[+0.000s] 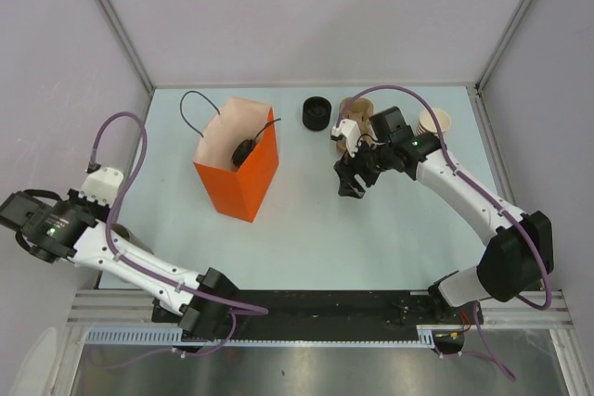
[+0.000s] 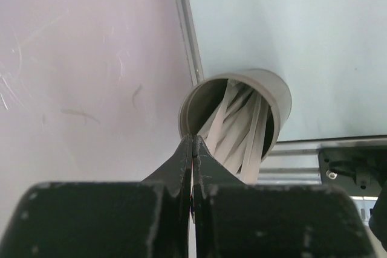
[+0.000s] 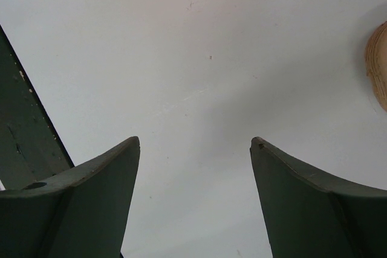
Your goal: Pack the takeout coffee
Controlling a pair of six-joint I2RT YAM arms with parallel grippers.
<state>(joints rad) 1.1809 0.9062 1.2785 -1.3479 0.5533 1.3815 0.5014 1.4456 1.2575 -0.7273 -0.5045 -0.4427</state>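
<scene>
An orange paper bag [image 1: 237, 178] stands open at the table's left-middle. A dark round thing [image 1: 244, 149] shows in its mouth and looks like the coffee's black lid; the tan cup itself is hidden. My right gripper [image 1: 350, 187] is open and empty, well above bare table to the right of the bag; in the right wrist view [image 3: 195, 143] only table shows between its fingers. My left gripper [image 1: 20, 220] is off the table's left edge, shut and empty. In the left wrist view [image 2: 193, 140] its fingertips are pressed together.
A stack of black lids [image 1: 316, 113], a brown cardboard carrier [image 1: 357, 125] and a tan cup stack [image 1: 434, 121] stand at the back right. A tan edge [image 3: 378, 64] shows at the right. A grey tube of white strips [image 2: 242, 119] lies by the left wall.
</scene>
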